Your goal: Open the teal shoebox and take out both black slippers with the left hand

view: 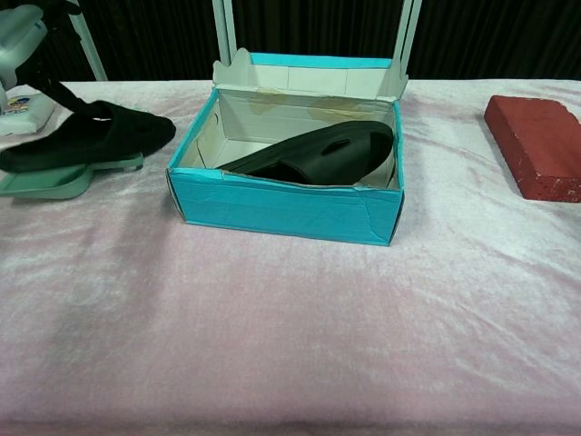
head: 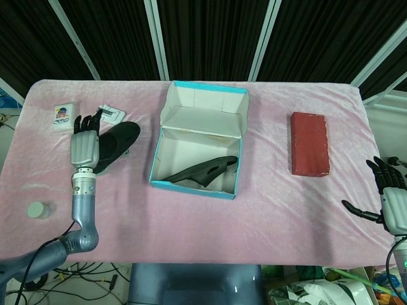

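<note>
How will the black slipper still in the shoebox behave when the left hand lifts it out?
The slipper looks like moulded foam, so probably light and fairly stiff. It leans on edge against the shoebox wall, so it may tip flat when nudged.

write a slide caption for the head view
Left hand sets the first black slipper beside the open teal shoebox; second slipper remains inside.

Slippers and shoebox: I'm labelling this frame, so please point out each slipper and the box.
Slipper outside (view: 91, 138): chest view, upper surface.
Slipper inside (view: 318, 154): chest view, upper strap.
Shoebox (view: 281, 207): chest view, teal front wall.
</note>
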Available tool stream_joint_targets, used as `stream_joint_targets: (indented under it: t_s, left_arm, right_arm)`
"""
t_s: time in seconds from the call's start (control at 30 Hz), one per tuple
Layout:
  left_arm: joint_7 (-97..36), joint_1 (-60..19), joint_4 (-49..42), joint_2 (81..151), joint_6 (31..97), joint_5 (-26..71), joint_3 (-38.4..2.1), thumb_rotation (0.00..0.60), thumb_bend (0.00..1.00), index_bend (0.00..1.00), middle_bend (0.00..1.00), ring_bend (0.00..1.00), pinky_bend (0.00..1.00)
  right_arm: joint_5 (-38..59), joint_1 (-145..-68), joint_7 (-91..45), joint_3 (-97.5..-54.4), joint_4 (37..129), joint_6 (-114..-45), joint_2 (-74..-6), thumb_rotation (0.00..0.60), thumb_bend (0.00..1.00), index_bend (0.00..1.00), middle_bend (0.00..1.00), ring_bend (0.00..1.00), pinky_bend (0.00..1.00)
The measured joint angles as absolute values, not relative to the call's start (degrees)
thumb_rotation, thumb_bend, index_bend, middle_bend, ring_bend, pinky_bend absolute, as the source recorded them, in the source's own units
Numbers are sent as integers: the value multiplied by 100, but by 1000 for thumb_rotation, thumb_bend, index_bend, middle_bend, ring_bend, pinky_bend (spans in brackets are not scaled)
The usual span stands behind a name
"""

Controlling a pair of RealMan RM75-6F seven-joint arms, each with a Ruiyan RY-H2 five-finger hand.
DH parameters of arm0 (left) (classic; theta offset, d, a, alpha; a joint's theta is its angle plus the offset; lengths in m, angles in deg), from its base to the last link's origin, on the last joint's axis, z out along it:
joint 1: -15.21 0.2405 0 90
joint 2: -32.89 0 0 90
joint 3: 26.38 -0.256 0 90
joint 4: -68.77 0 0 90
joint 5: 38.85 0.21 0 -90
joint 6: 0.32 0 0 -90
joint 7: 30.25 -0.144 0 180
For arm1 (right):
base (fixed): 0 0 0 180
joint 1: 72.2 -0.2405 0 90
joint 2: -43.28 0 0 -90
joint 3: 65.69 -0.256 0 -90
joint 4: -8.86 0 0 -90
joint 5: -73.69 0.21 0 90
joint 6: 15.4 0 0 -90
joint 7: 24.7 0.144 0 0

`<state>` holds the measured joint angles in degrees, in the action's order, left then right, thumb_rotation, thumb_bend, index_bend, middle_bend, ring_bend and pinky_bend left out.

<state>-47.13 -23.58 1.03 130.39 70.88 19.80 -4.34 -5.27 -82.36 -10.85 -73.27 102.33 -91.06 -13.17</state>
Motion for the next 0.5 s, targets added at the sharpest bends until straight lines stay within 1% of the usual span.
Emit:
stream_joint_targets:
  t_s: [0.17,0.3,0.4,0.5]
  left_arm:
    - [-4792,-2244,-1374,12575,7251,2223,-472,600,2,51,212,103,158]
    - [-5017,-2233,-2399,12291,7303,2506,-590,600,34,77,228,120,218]
    - [-5342,-2349,-2676,12295,7214,2548,-663,600,66,87,231,126,262]
    - [-5751,-2577,-2689,12490,7057,2393,-677,600,72,89,226,126,281]
  right_arm:
    - [-561,-8238,-1071,-7327,10229,-9123,-1333,180,0,0,0,0,53]
    - [-588,-8232,-1077,-7316,10236,-9138,-1336,179,0,0,0,0,53]
    - [-611,-8226,-1077,-7307,10248,-9152,-1342,180,0,0,0,0,53]
    - [-651,-8217,-1080,-7293,10265,-9178,-1349,181,0,0,0,0,52]
